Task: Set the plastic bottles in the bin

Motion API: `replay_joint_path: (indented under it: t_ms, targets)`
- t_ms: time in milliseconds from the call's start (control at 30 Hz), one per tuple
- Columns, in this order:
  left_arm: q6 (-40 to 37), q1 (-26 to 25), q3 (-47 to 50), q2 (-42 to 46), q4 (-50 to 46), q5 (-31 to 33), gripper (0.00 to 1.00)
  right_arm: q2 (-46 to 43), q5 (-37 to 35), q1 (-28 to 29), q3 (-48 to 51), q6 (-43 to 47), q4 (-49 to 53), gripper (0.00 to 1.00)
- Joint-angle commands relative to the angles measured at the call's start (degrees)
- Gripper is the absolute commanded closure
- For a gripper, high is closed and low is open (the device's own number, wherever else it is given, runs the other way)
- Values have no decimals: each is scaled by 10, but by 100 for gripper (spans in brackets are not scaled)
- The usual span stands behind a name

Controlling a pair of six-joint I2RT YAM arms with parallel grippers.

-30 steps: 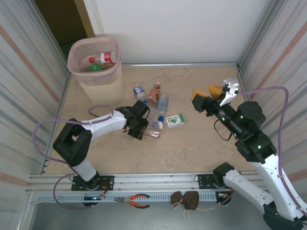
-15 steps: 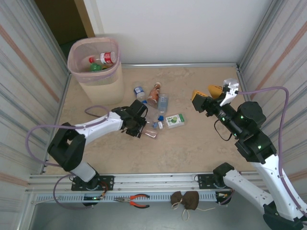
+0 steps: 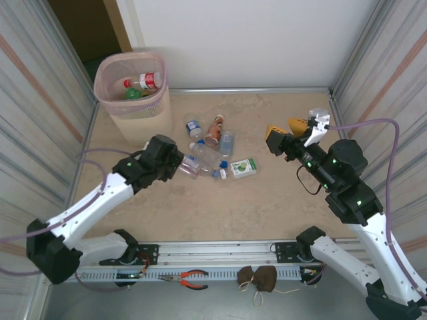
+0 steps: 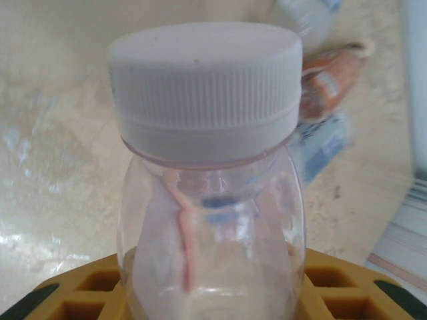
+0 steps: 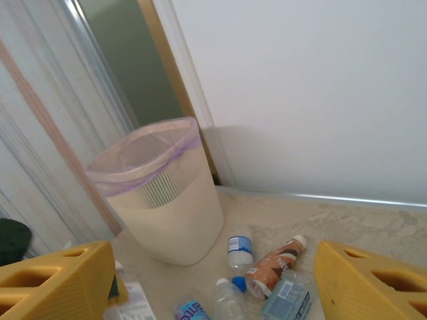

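Beside the bottle heap at mid-table, the left gripper pinches a clear white-capped bottle, its jaws closed on the body. Across the table, the right gripper hangs with fingers spread wide. Two bottles lie inside the pink-lined bin at the far left corner.

My left claw has matt yellow plastic pads. The small clear plastic bottle they hold is glossy and smooth, its white plastic cap ribbed and matt. The beige stone-look worktop gleams; the tall beige plastic bin wears a thin translucent pink bag.
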State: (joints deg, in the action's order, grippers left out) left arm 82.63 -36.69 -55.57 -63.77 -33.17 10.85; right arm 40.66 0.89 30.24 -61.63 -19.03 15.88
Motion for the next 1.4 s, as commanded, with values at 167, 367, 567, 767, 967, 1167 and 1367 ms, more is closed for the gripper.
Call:
replay_joint_path:
  t_ms: [167,367,567,767,967,1167,1367]
  targets:
    - [-338,72,-7,125,110,47,61,12,0,-5,-8,-5,-21,23]
    - [-530,137,-97,129,121,-12,64,24,6,-5,-15,-5,-27,23]
    - [-655,214,-235,56,75,-84,66,30,8,-4,-19,-5,-30,23]
    - [-729,296,-380,-61,24,-161,66,30,7,-4,-20,-5,-30,23]
    - [-761,351,-511,-190,-9,-221,67,29,3,-5,-21,-6,-28,23]
    - [-787,380,-584,-301,0,-304,67,29,-1,-5,-22,-3,-25,23]
    - [-798,391,-648,-394,-8,-370,67,32,-7,-5,-27,2,-21,23]
